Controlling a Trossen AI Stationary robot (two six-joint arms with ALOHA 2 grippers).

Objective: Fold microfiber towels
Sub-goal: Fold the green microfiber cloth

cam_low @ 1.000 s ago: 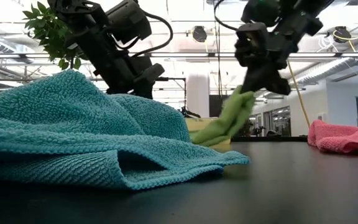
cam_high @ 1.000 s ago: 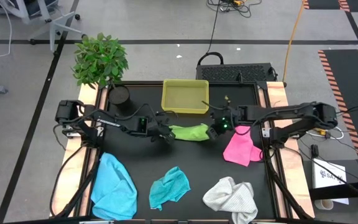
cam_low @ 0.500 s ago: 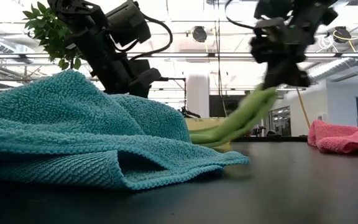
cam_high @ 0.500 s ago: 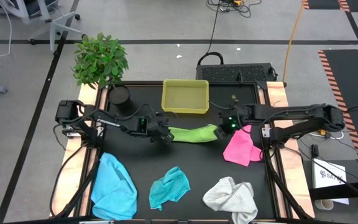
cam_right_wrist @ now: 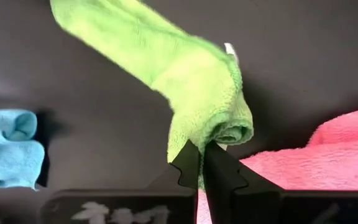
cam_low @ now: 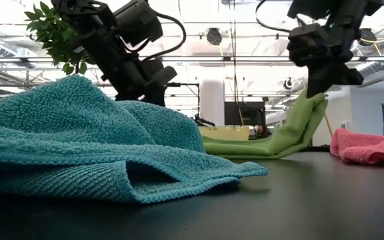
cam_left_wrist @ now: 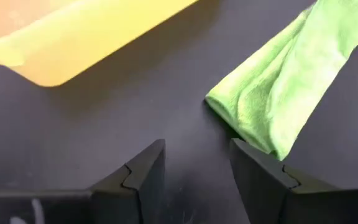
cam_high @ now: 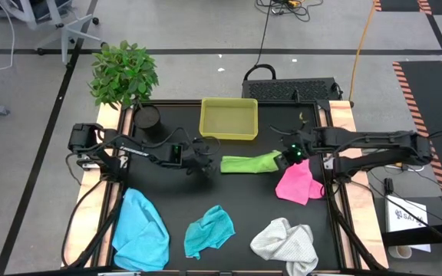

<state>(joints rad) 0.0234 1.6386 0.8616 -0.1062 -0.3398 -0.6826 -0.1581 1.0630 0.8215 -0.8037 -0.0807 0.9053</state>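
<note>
High view: lime green towel (cam_high: 249, 163) mid-table, at 6 o'clock of tray (cam_high: 229, 119).
Low view: right gripper (cam_low: 317, 85) lifts its end.
L wrist: left gripper (cam_left_wrist: 194, 165) open, empty.
R wrist: fingers (cam_right_wrist: 189, 163) clamped on towel – pink towel (cam_right_wrist: 316, 168) adjacent.

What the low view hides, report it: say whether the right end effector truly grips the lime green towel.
Observer: Yes. The right end effector is shut on a bunched end of the lime green towel.
Operator: Now give me the left one.
Observer: The left end effector is open and empty; the towel's other end lies just ahead of it, not gripped.
</note>
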